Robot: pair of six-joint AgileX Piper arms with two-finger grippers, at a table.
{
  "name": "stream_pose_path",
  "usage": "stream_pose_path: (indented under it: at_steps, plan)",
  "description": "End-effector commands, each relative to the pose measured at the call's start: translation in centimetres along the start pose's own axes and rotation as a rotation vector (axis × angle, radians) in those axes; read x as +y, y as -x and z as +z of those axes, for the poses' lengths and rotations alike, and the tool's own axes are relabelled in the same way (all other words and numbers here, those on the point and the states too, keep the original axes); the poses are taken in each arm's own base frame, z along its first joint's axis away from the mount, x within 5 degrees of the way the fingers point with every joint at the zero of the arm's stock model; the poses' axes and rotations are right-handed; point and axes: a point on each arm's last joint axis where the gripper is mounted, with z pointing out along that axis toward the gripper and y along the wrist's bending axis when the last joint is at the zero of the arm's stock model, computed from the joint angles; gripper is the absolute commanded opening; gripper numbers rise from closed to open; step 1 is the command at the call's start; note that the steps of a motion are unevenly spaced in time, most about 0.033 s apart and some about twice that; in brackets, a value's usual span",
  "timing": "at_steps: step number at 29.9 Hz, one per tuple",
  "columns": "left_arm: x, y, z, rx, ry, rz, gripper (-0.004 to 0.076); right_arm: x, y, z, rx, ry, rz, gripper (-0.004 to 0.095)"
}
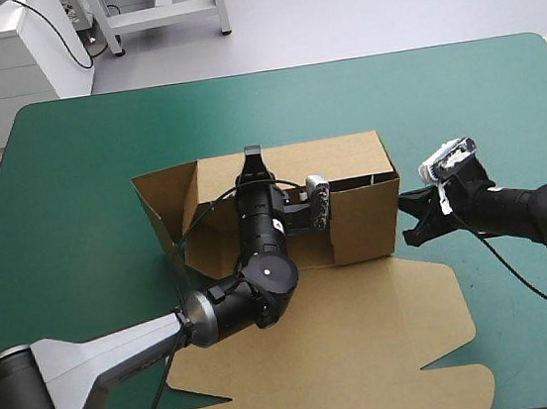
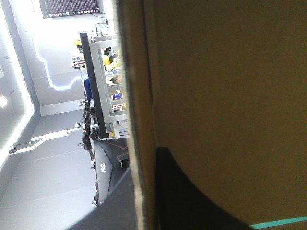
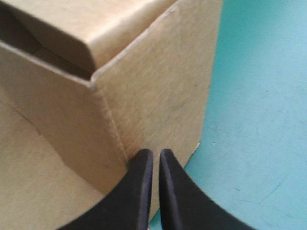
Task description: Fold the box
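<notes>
Brown box [image 1: 355, 219] mid-frame on teal-green tabletop [image 1: 70, 170], walls up, lid flat toward bottom edge. Left pincer [image 1: 252, 153] reaches inside, clamped on far wall. Right pincer [image 1: 403, 217] at frame right: 2 fingers nearly together, touching box's corner.

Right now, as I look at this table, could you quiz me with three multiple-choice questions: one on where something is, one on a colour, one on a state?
1. Where is the right tool relative to the box?
A. inside it
B. outside, at its right end wall
C. underneath it

2. What colour is the table cover?
A. red
B. teal-green
C. white

3. How does the lid lie?
A. flat on the table
B. folded over the tray
C. torn off

Answers: 1 B, its black tips sit at that wall's corner in the right wrist view. 2 B, teal-green shows all round the box. 3 A, it spreads flat toward the near edge.
</notes>
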Motion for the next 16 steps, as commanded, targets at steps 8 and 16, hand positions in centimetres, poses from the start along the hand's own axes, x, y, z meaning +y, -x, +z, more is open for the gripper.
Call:
stream_pose_path:
  at_steps: [8,16]
  plan:
    - [2.6,-0.7,-1.0,0.001,0.094,-0.031,-0.0008,0.7,0.9,-0.3,-0.033,0.093,-0.024,0.0714]
    - [2.6,-0.7,-1.0,0.005,0.095,-0.032,-0.0008,0.7,0.6,1.5,-0.008,0.096,-0.019,0.0754]
